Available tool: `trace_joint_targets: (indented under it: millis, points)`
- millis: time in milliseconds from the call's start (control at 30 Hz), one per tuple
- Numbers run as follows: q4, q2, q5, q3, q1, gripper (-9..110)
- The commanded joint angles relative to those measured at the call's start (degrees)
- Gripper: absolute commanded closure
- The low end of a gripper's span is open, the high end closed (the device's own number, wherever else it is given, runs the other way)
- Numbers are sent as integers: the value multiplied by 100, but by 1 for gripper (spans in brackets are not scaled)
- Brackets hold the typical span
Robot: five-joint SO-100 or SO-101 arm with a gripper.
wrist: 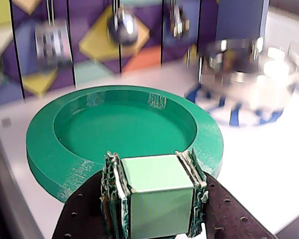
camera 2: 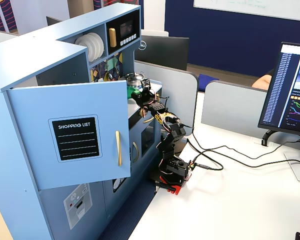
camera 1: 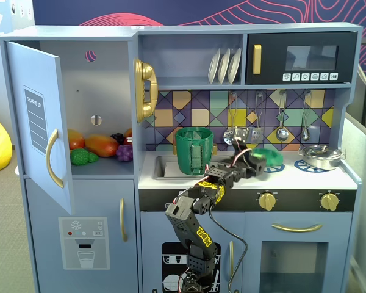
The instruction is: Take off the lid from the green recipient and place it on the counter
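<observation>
A blue toy kitchen fills a fixed view, its white counter (camera 1: 293,176) running across the middle of the frame below a patterned tile backsplash with hanging utensils. The pot (camera 1: 194,150) stands at centre, by the sink, open at the top with nothing on it. To its right, past the arm, the lid (camera 1: 268,156) shows as a green patch just left of the steel pan (camera 1: 320,156) at the right end of the counter.

In the wrist view the lid (wrist: 65,149) takes up the centre of the frame, rim upward like a shallow dish, flat on or just above the white surface; whether it touches I cannot tell. The gripper (wrist: 154,196) comes in from the bottom edge, its fingers (wrist: 113,191) pressed on either side of the pale green tab that juts from the lid's near edge. So the grip is clenched on the tab, and the disc lies straight ahead of the fingers, away from the camera, with the pan (wrist: 249,69) blurred at upper right, close beside it.

I judge the lid is already off and over its resting place. What remains turns on that tab pointing back at the jaws: releasing and pulling straight back along the same line should leave the disc undisturbed.
</observation>
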Motion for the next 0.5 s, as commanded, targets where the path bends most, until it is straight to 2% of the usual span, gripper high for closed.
trace_joint_targets:
  millis: [0, 400, 467]
  points:
    - [-492, 167, -123, 141, -44, 101]
    - [-633, 123, -272, 562, -79, 101]
    - [-659, 141, -220, 589, -88, 98]
